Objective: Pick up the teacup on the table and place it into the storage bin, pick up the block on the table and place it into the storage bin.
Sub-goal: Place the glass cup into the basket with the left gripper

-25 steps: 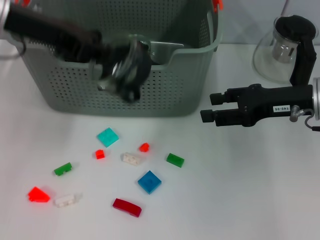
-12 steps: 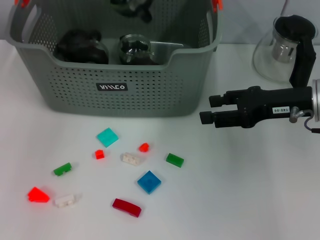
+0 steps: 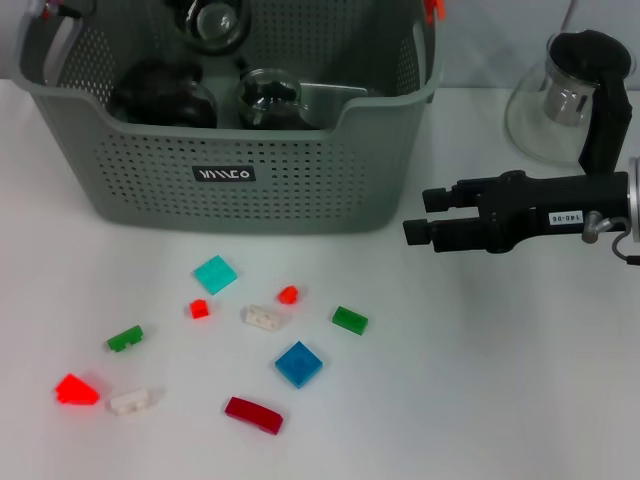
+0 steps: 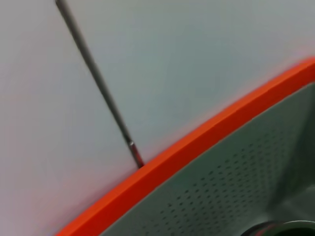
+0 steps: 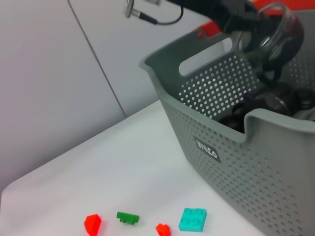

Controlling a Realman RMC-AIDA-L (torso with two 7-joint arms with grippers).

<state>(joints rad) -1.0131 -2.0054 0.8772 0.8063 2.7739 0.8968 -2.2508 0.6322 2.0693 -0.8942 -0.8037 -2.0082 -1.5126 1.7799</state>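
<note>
- Left gripper [image 3: 213, 14] over the back of the storage bin [image 3: 300, 190], seemingly clamped on a glass teacup [image 5: 275, 37] — mouth roughly toward the head camera, hanging above the other glassware [image 3: 270, 98] inside.
- Teacup likely light, slick and fragile; best gripped at the rim or handle and lowered gently.
- Scattered on the table [image 3: 500, 380] in front of the bin, small blocks; green block [image 3: 350, 320] lying flat, long axis left-right, slightly slanted.
- Probably light, stiff plastic; best pinched across the short width.
- Right gripper [image 3: 424, 215] just beside the bin's right wall, fingers spread, empty — pointing left.
</note>
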